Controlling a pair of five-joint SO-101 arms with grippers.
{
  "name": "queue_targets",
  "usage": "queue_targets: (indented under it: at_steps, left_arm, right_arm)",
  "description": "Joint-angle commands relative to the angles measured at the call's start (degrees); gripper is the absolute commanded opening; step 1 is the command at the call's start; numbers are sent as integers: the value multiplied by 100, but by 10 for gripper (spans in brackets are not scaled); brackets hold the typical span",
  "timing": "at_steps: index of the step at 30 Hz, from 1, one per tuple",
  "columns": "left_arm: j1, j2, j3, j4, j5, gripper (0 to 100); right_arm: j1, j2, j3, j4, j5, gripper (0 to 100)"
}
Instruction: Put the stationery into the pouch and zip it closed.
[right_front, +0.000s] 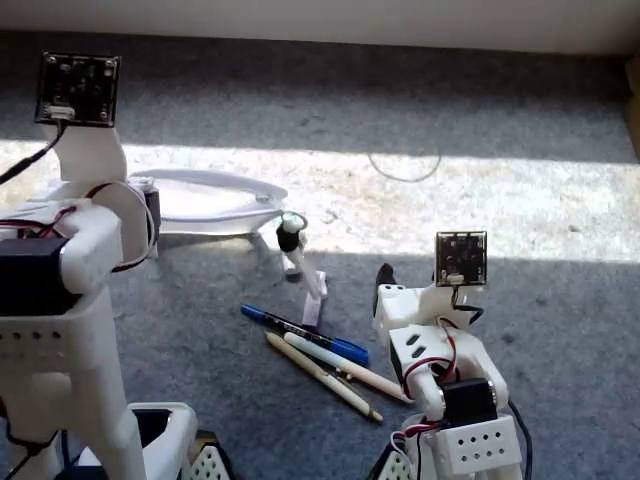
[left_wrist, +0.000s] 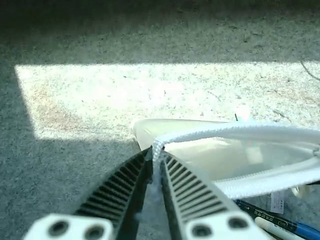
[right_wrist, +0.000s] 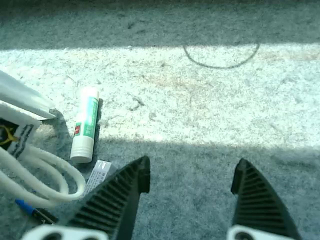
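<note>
Stationery, four pieces on the carpet.

Pens: three, bunched at 6 o'clock from the middle of the high view. These are the blue pen (right_front: 300, 330), pale pen (right_front: 347, 369) and tan pen (right_front: 324, 378), lying close together.

Glue stick (right_wrist: 84, 127): one, white with green.

Pouch (right_front: 225, 182): one, white, at 10 o'clock from the pens.

Paper tag (right_front: 311, 310): one, at 12 o'clock from the pens, just beside them.

Thin loop of thread (right_front: 405, 168): one, at 1 o'clock from the pens, well apart.

Arms: two.

Grippers: two, the left gripper (left_wrist: 156, 154) and right gripper (right_wrist: 192, 167).
</note>
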Motion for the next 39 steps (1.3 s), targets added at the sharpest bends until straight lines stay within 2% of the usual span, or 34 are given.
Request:
queue_targets:
  at_steps: [1, 6, 16, 21, 26, 39]
  left_arm:
    - [-198, 48, -382, 70, 193, 9]
    - [-593, 48, -251, 70, 202, 8]
    - [-673, 48, 945, -273, 202, 8]
    - [-1007, 48, 1358, -598, 607, 8]
    - [-1068, 48, 1420, -668, 862, 10]
    - [-1508, 48, 1499, -756, 879, 10]
  right_arm:
    - [13, -66, -40, -119, -9, 252]
    - [13, -66, -40, -119, -9, 252]
    - [13, -66, -40, -119, -9, 252]
    - [13, -66, -40, -119, -9, 252]
    - [13, -66, -40, -119, -9, 252]
    - [13, -48, -462, -31, 9, 252]
